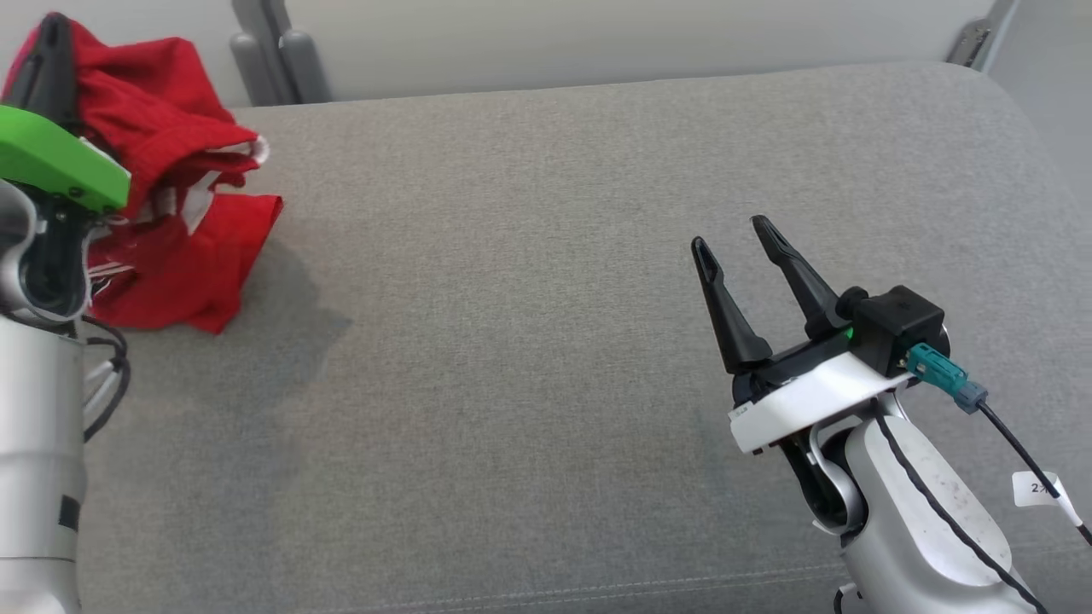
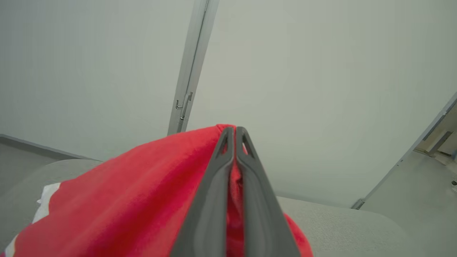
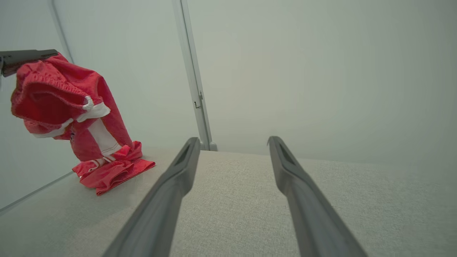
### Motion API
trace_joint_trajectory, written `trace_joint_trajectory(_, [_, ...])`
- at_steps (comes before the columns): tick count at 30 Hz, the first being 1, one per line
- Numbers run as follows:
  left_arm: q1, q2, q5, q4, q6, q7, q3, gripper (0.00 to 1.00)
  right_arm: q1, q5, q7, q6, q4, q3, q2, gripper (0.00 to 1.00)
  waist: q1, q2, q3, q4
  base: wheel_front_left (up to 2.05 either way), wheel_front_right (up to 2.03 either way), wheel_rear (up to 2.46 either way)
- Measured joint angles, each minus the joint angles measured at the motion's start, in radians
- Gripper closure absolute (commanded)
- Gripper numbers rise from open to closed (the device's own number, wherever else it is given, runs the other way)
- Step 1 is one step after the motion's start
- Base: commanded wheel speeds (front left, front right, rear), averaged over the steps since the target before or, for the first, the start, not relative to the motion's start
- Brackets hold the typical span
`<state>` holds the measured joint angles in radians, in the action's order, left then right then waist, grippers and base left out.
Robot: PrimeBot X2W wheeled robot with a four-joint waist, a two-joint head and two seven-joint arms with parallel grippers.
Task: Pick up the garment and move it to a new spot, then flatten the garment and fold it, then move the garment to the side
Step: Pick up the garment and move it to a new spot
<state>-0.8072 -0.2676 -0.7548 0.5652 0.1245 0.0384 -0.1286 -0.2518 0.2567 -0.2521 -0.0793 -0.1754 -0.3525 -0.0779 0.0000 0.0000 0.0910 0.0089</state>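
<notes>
Left gripper (image 2: pixel 235 130) clamps red white-trimmed fabric garment (image 1: pixel 171 256), hanging lengthwise onto grey bench (image 1: pixel 546 341); right gripper (image 1: pixel 729 232) gaping, empty, well apart rightward.

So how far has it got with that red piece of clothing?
Done: the left hand is shut on the red garment, its top raised. In hand: the move, with the lower end on the grey cushion. Left: laying it down, flattening, folding, moving aside. The right hand is open and empty.

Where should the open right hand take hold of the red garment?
The bottom hem of the garment, resting on the cushion, approached from the robot's right: the left hand pinches the top, and that hem juts toward the right hand.
</notes>
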Motion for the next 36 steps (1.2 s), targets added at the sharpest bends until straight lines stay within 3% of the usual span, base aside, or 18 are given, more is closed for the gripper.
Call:
trace_joint_trajectory(5, [0.082,0.077,-0.053,-0.028,0.000,0.005,-0.022,1.00,0.015,0.000,0.000,-0.002,0.010,0.007,0.001,0.00,0.0000,0.0000,-0.010,-0.055,0.00,0.00,0.00])
trace_joint_trajectory(13, [0.217,0.254,-0.102,-0.030,0.000,-0.043,-0.055,1.00,0.017,0.000,0.000,-0.008,0.026,0.009,0.003,0.00,0.0000,0.0000,0.001,-0.160,0.00,0.00,0.00])
trace_joint_trajectory(17, [0.234,0.281,-0.102,-0.030,0.000,-0.058,-0.088,1.00,0.018,0.000,0.000,-0.008,0.027,0.008,0.003,0.00,0.0000,0.0000,0.010,-0.197,0.00,0.00,0.00])
trace_joint_trajectory(30, [0.255,0.249,-0.187,-0.011,0.000,-0.061,-0.210,1.00,0.017,-0.001,0.000,-0.018,0.035,0.003,0.008,0.00,0.0000,0.0001,0.071,-0.325,0.00,0.00,0.00])
trace_joint_trajectory(31, [0.254,0.249,-0.191,-0.007,0.000,-0.061,-0.224,0.33,0.017,-0.001,0.000,-0.018,0.034,0.004,0.008,0.00,0.0000,0.0000,0.076,-0.331,0.00,0.00,0.00])
trace_joint_trajectory(32, [0.254,0.247,-0.203,-0.002,0.000,-0.061,-0.241,0.00,0.017,-0.002,0.000,-0.018,0.033,0.004,0.009,0.00,0.0000,0.0000,0.081,-0.335,0.00,0.00,0.00])
trace_joint_trajectory(36, [0.254,0.244,-0.237,-0.005,0.000,-0.075,-0.292,0.00,0.017,-0.002,0.000,-0.019,0.032,0.007,0.012,0.00,0.0000,0.0000,0.094,-0.345,0.00,0.00,0.00])
